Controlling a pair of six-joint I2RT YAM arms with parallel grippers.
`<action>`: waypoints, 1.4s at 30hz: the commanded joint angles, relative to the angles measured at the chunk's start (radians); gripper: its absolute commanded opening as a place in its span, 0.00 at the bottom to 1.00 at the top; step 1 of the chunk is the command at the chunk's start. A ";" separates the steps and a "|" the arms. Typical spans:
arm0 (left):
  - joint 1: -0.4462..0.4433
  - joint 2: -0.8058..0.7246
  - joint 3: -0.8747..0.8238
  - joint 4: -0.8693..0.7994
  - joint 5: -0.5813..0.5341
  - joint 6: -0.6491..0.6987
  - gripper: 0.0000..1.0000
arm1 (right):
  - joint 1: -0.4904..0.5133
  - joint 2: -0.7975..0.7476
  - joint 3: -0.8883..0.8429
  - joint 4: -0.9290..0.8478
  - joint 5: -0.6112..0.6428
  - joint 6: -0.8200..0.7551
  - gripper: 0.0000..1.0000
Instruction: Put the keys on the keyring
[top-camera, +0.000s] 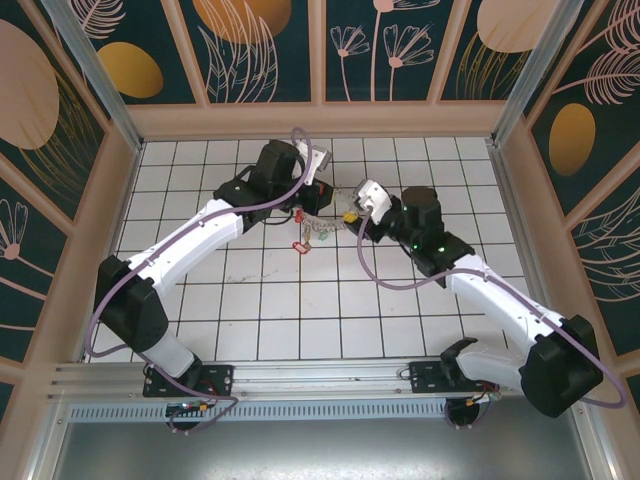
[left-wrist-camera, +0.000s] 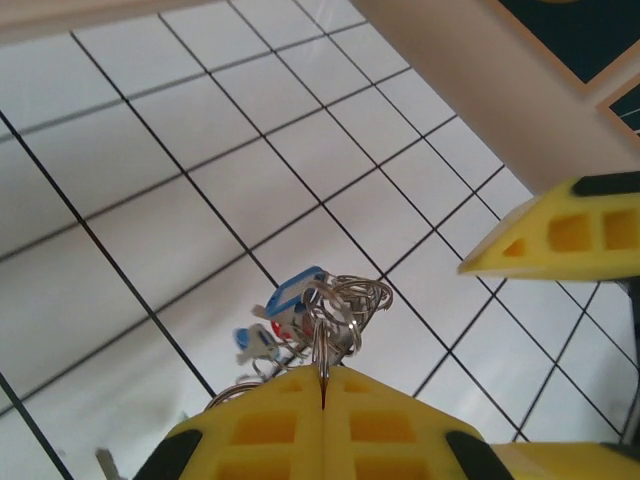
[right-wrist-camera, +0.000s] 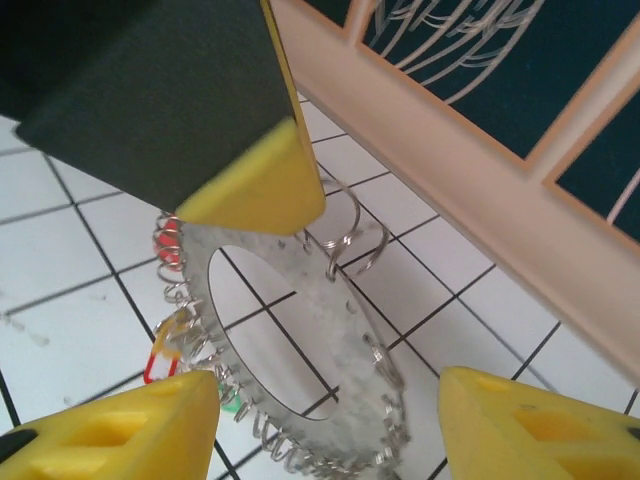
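The keyring (right-wrist-camera: 362, 352) (top-camera: 322, 228) is a flat grey ring edged with wire loops, standing tilted above the tiles, and it also shows between both arms. My left gripper (left-wrist-camera: 323, 388) is shut on its thin rim, and its yellow tip (right-wrist-camera: 252, 190) covers the ring's top. Keys with blue tags (left-wrist-camera: 296, 290) dangle from small split rings just beyond the left fingers. Red (right-wrist-camera: 168, 246), yellow (right-wrist-camera: 166, 334) and green (right-wrist-camera: 231, 405) tags hang along the ring's left side. My right gripper (right-wrist-camera: 325, 430) is open, one finger on each side of the ring's lower part, not touching it.
A red-tagged key (top-camera: 297, 247) hangs well above the white tiled floor (top-camera: 250, 300). The wooden back wall (right-wrist-camera: 480, 200) runs close behind the ring. The right gripper's yellow finger (left-wrist-camera: 560, 235) shows to the right of the left one.
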 joint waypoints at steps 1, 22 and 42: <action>0.002 -0.002 0.027 -0.038 0.070 -0.083 0.00 | -0.039 -0.001 0.070 -0.155 -0.138 -0.176 0.60; 0.002 0.006 0.015 -0.133 0.242 -0.203 0.00 | -0.056 0.173 0.167 -0.249 -0.274 -0.290 0.17; 0.002 0.089 0.137 -0.390 0.224 -0.042 0.00 | 0.064 0.053 -0.013 -0.024 -0.065 -0.257 0.01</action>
